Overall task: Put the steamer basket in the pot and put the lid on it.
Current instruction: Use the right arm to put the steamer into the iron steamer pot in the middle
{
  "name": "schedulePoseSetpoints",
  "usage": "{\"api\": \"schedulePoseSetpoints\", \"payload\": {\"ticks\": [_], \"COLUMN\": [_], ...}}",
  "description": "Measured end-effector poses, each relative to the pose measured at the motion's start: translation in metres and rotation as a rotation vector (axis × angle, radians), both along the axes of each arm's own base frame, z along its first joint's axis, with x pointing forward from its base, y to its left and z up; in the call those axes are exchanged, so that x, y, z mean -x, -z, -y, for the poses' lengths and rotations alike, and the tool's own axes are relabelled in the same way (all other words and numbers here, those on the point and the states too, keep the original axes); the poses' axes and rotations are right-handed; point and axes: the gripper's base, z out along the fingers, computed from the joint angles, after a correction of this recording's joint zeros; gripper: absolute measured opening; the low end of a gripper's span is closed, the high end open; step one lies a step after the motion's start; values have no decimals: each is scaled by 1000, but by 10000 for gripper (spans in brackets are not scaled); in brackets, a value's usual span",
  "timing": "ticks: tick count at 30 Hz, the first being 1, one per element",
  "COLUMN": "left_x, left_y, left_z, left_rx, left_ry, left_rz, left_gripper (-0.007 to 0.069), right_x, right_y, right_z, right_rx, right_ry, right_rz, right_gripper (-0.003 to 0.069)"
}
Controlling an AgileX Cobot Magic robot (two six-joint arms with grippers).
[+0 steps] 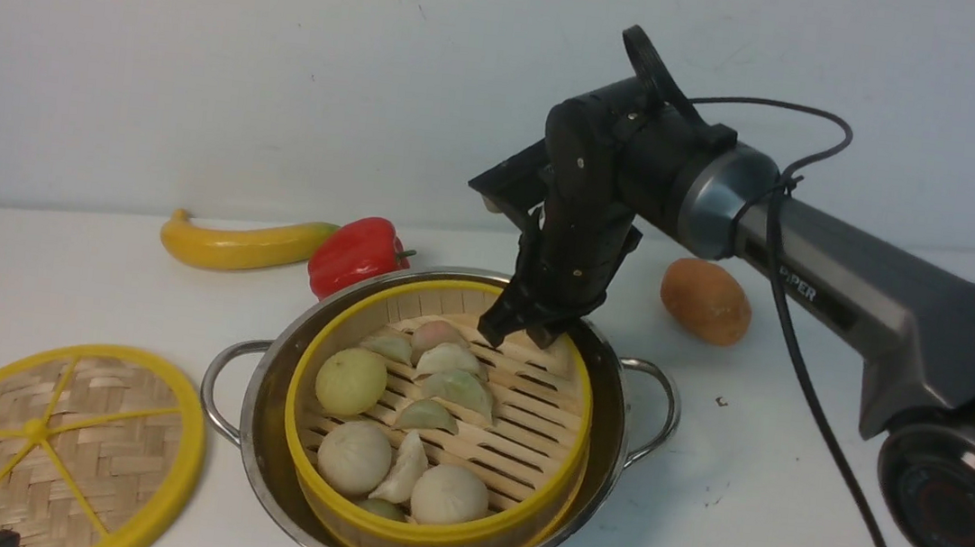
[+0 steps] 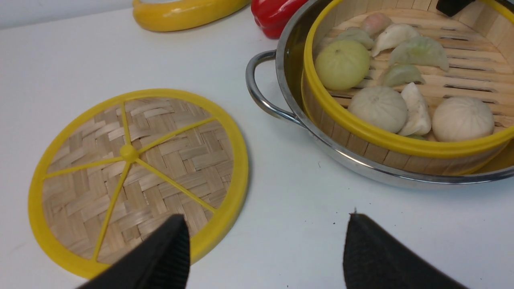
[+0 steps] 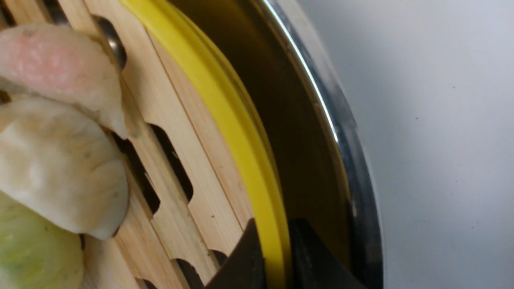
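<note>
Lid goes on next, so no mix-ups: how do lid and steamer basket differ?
The lid is a flat woven disc; the steamer basket is deeper, slat-floored, holding dumplings. The lid lies on the table left of the pot; the steamer basket sits inside it. The lid is untouched; the right gripper pinches the steamer basket's rim. Both are round bamboo with yellow rims.

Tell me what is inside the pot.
The steamer basket sits inside the pot, holding dumplings and buns. The basket covers the pot's floor, so nothing beneath it can be seen.
</note>
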Motion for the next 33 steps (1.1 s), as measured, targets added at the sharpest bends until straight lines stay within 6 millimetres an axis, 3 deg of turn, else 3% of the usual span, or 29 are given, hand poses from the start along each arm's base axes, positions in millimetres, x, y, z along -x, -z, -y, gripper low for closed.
{"api": "schedulePoseSetpoints", "payload": {"ticks": [11, 21, 33], "left_x": [0, 0, 0], "left_y": [0, 0, 0], "left_z": [0, 0, 0], "left_rx": [0, 0, 0], "left_ry": [0, 0, 0], "left_rz": [-1, -1, -1], "left_gripper": [473, 473, 473], "right_x": [1, 1, -2], "right_y": [-6, -22, -23], "right_z": [0, 2, 7], "right_rx": [-8, -19, 64], "right_ry": [2, 1, 10], "right_rz": [10, 49, 105], "right_gripper": [65, 262, 276]}}
